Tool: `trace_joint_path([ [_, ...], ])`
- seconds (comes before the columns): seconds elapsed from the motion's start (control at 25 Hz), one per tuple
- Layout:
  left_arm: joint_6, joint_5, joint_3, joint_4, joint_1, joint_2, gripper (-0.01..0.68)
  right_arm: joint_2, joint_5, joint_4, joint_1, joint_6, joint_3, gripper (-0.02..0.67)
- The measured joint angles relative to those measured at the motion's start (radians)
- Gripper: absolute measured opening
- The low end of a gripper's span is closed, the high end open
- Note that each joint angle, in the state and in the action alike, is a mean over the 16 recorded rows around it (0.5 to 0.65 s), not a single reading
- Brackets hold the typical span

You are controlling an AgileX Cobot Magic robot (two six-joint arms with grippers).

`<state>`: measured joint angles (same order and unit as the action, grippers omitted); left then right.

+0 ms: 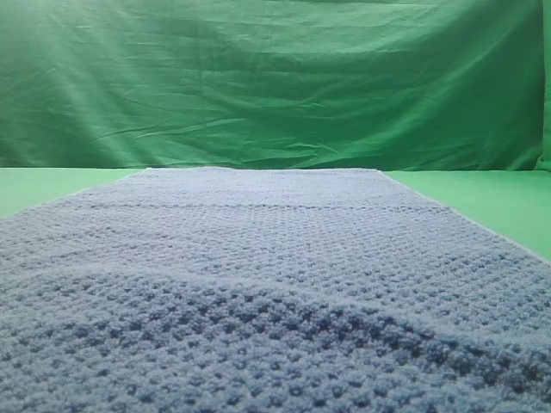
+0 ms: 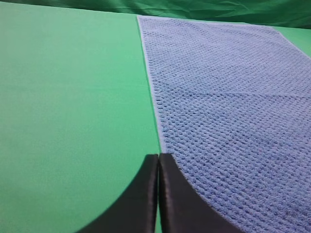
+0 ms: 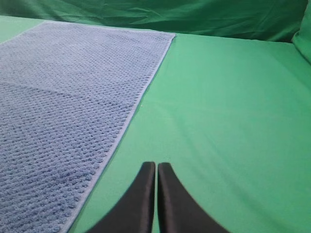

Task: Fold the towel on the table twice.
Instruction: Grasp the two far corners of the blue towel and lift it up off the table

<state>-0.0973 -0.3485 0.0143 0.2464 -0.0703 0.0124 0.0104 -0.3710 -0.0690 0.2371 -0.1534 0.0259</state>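
The towel (image 1: 275, 284) lies flat and unfolded across the green desk (image 2: 73, 97). The left tool (image 2: 158, 160) hangs pressed together by its 9 o'clock edge; the right tool (image 3: 156, 167), likewise pressed together, over bare desk at 3 o'clock.

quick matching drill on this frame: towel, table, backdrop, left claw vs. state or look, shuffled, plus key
Things:
1. towel
2. table
3. backdrop
4. left claw

Descriptions:
A. wrinkled green fabric, hanging behind
B. shut, at the towel's left edge
C. blue-grey waffle weave, spread flat and unfolded
D. smooth bright green surface

Pairs: 1-C, 2-D, 3-A, 4-B
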Motion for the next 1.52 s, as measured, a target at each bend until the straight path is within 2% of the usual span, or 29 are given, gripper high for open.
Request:
trace_joint_path([
  [1.08, 0.0, 0.005, 0.0, 0.009, 0.0, 0.0, 0.0, 0.0, 0.002, -0.001, 0.0, 0.0, 0.0, 0.0],
  [1.52, 0.0, 0.102, 0.0, 0.253, 0.0, 0.0, 0.0, 0.0, 0.144, -0.092, 0.0, 0.0, 0.0, 0.0],
])
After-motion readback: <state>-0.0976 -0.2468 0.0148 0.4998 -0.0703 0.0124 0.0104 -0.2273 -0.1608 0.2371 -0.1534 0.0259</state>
